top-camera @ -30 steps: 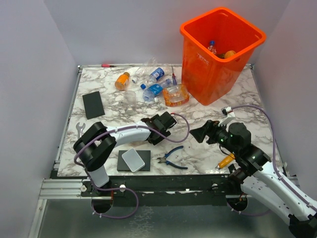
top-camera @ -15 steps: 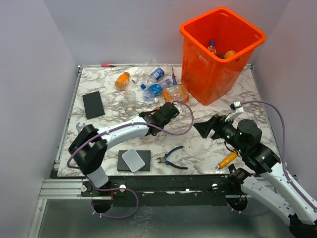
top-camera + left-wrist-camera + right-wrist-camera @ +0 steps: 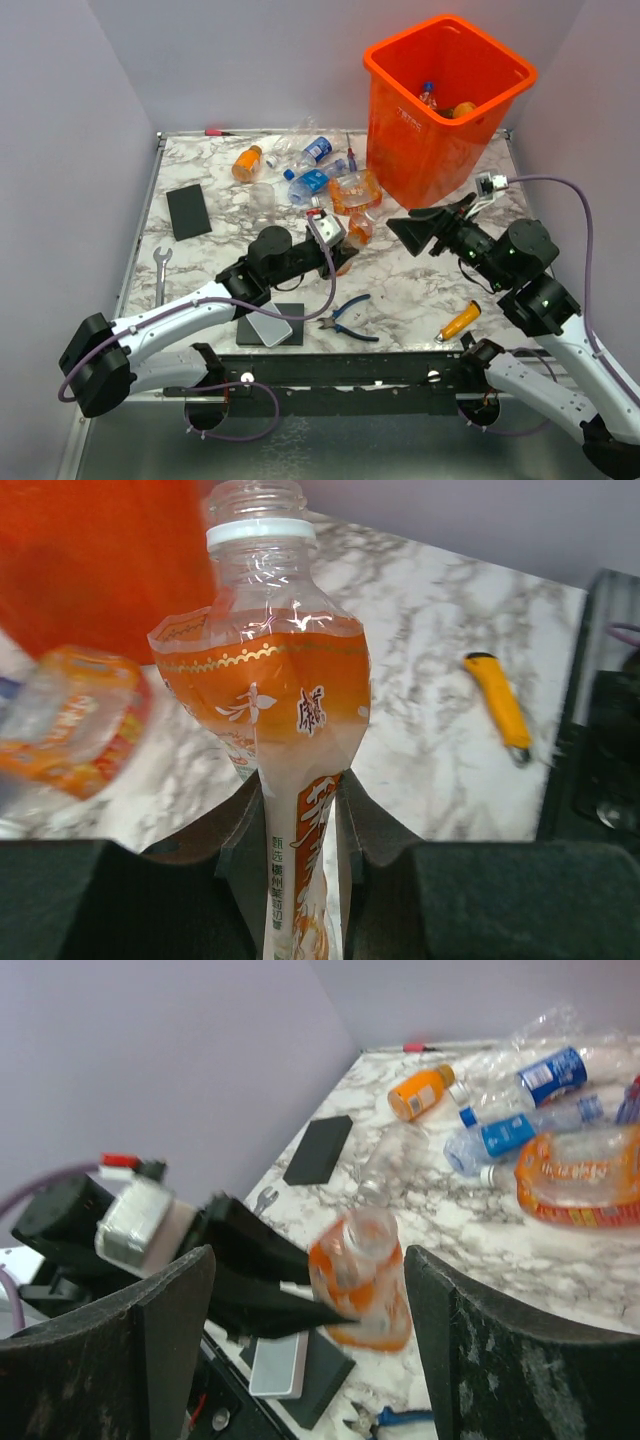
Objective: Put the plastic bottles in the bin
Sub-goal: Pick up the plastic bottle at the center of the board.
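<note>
Evidently a hand-over is being set up. The left fingers (image 3: 238, 852) are closed tight on the crushed lower half of an orange-labelled bottle (image 3: 265, 695) and pinch it flat. Its neck, with no cap that I can see, points away toward the bin (image 3: 425, 150). Gripping it low leaves the fuller shoulder and neck free, which I judge is deliberate: that is the part another arm can take.

From above, the bottle is out in the middle of the desk (image 3: 420, 290), near the foot of the bin but short of it. The left arm is sharply bent at the elbow, but the tall rim looks hard for it to reach.

The right fingers (image 3: 170, 1325) are spread wide, hold nothing and touch nothing. They are aimed at the bottle, which shows between them in their own camera but apart from both.

A cluster of bottles (image 3: 305, 170) lies on the desk's far side, left of the bin, and a few more show inside it.
</note>
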`<state>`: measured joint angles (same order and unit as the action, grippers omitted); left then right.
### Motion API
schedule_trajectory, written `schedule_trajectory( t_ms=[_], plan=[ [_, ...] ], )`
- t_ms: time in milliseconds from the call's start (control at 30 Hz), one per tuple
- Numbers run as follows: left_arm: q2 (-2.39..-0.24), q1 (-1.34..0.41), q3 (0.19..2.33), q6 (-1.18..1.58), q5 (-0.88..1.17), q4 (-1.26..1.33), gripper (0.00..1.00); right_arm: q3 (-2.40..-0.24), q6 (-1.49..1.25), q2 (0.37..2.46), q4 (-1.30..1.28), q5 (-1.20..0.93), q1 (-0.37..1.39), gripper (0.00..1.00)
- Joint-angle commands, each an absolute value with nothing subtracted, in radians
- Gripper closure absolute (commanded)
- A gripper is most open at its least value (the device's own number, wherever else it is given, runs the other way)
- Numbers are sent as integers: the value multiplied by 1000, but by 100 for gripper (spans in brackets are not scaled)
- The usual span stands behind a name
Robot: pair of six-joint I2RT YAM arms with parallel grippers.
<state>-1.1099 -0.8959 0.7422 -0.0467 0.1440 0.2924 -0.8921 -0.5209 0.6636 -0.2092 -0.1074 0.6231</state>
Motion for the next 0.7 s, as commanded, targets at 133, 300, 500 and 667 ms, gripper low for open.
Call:
schedule_trajectory(
  t_ms=[133, 300, 500, 667],
  plan=[
    [-1140, -871, 662, 189, 536, 611, 78, -1065, -415, 829, -231, -140, 630, 21],
    [-1129, -871, 637, 201, 522, 641, 78, -1035, -455, 872, -174, -192, 631, 22],
    [-1110, -872, 625, 188, 466, 641, 78, -1050, -505, 941, -159, -241, 651, 26],
    [-1098, -872, 614, 178, 405, 641, 78, -1059, -517, 963, -190, -239, 663, 31]
  ],
)
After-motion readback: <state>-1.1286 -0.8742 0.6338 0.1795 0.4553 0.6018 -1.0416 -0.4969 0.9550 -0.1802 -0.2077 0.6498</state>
